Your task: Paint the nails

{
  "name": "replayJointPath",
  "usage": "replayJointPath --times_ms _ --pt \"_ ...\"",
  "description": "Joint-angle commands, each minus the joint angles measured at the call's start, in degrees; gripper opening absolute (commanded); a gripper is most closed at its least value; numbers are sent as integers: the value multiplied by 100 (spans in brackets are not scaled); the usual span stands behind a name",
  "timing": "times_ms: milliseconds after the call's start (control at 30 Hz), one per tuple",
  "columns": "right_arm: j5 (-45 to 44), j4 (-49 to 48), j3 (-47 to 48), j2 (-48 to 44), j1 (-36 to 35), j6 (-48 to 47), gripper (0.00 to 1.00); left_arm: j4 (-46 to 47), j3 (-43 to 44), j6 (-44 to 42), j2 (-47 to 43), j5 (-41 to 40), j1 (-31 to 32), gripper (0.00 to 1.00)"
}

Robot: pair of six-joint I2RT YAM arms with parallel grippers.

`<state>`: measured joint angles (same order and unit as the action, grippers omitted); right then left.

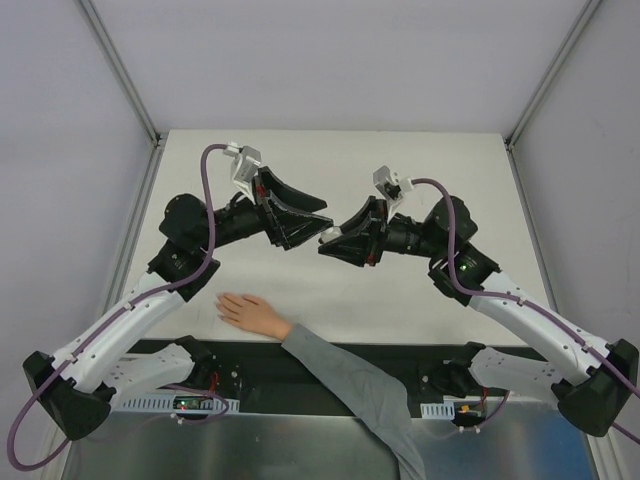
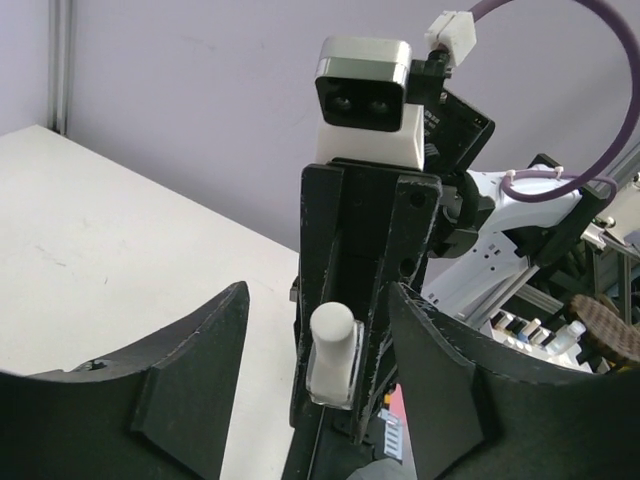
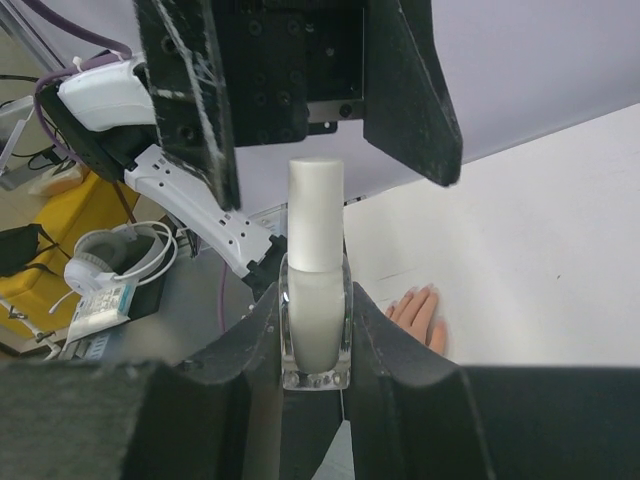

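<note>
Right pincer is clamped tight on the little whitish bottle, mid-frame in the overhead view. Left pincer is spread wide either side of its cap, not touching. The nails are on the hand, flat on the table, lower left of centre.

Pinkish-beige hand, whitish bottle

No text, brand or number can be read in any view. The white bottle shows a plain face. A small packet beside the headphones may carry print, but it is too blurred to read.
</note>
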<state>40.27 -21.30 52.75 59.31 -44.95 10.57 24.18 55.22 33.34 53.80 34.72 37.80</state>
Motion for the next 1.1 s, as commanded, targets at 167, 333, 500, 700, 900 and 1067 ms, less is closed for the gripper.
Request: replayJointPath --times_ms 167,333,500,700,900,1067 --pt "-142 -841 411 107 -14 262 0 456 270 287 183 351 -10 33" --pt "-370 -823 403 142 -14 165 0 307 410 313 201 211 -10 0" --pt "-4431 941 789 -42 -1223 -2220 0 -1569 979 -19 201 -2166 314 0" --pt "-7867 84 1061 599 -2659 -4165 0 -3112 1614 -83 438 -5641 1730 0" --pt "-7018 -173 948 557 -2774 -4669 0 -3174 1842 15 526 -5538 1739 0" --pt "-4292 669 859 82 -2125 -3775 0 -3069 1914 -581 360 -4417 1722 50"
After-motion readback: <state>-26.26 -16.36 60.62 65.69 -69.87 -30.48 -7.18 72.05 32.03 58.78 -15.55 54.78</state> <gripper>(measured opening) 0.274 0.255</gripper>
